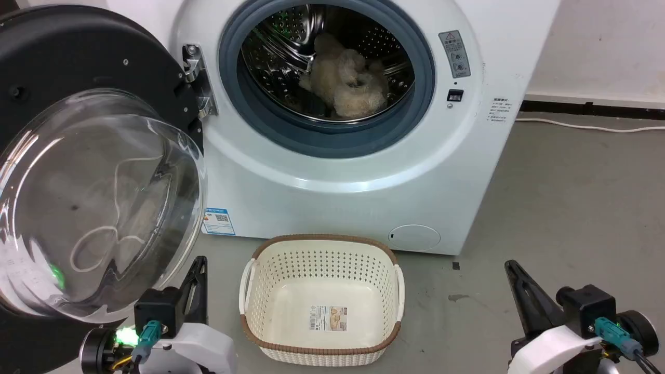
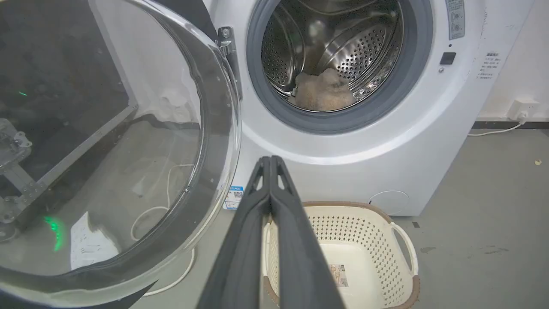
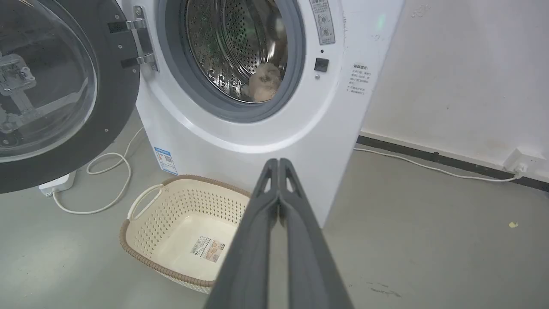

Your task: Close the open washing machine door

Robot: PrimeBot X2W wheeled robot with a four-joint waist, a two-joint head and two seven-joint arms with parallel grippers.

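Washing machine door (image 1: 98, 197), head view: hanging wide open, left of drum (image 1: 280, 36), glass just beside left gripper (image 1: 200, 262); right gripper (image 1: 511, 266) well apart. Left wrist view: fingers pressing together, gripping nothing; holding still beside bulging glass. Right wrist view: fingers likewise together; drum holding perhaps a beige plush, basket (image 3: 180, 201) carrying only a label

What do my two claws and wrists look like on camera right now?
Each claw, left claw and right claw, has two long dark-grey fingers tapering to a point, with slim triangular cut-outs near the tips. Behind sits a black block, a white curved shell and a teal plug with a cable. A green light glows at the left wrist.
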